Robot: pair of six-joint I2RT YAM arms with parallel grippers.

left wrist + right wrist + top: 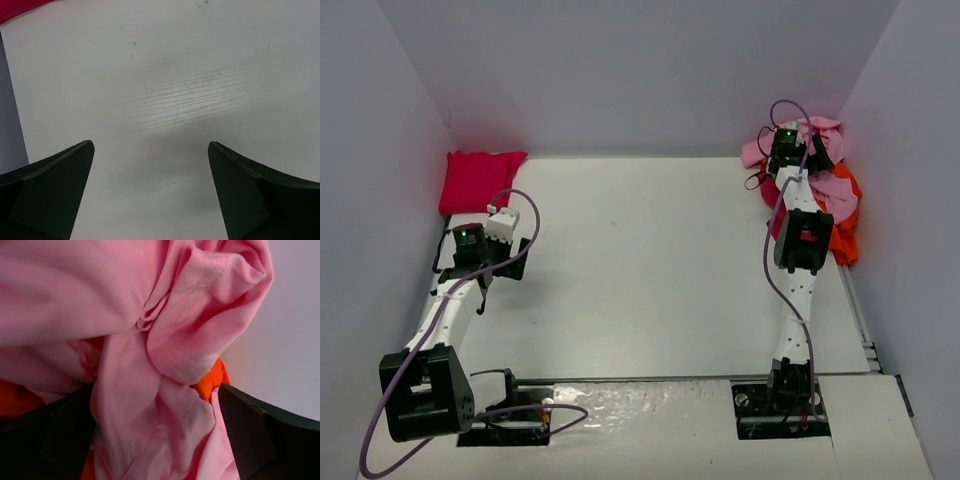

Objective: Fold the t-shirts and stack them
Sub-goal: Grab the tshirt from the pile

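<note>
White tabletop, pale grey walls closing in on three sides. From overhead, a folded red t-shirt lies in the far left corner. Over in the far right corner there's a crumpled heap, a light pink t-shirt on top of a bright orange t-shirt. The right arm stretches out over that heap, though this high view hides its jaws. The wrist camera fills that in. The right gripper is spread wide, one jaw either side of bulging pink folds, with a wedge of orange peeking out by the right jaw. On the left wrist view, the left gripper is also wide apart. Bare white table shows between its jaws, and only a sliver of red in the top left corner.
</note>
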